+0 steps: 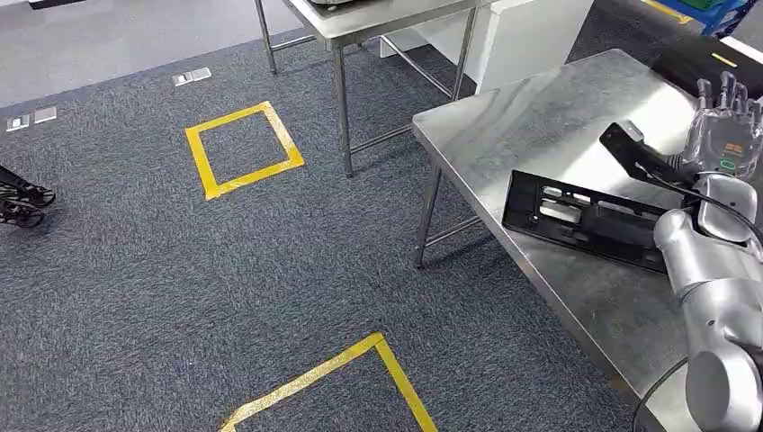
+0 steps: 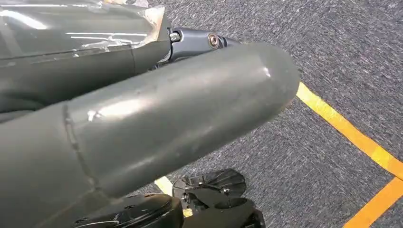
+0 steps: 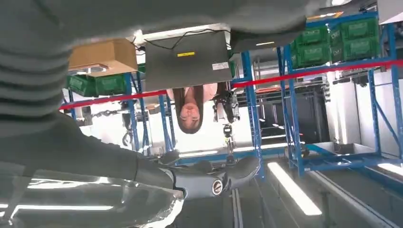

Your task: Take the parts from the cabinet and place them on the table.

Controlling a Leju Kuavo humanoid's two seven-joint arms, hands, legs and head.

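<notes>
So the part, a long black slotted panel, is lying flat on the steel table, down toward its 8 o'clock edge, which looks like a deliberate set-down spot: fully supported and within easy arm reach. The right hand is up at about 2 o'clock from it, fingers spread and pointing away, holding nothing, so I'd say the drop is done and it's just clear of the part. A small black piece sits right beside the hand; might be wrist hardware, hard to tell. The left hand hangs over the carpet, open. A person stands by blue racks.
</notes>
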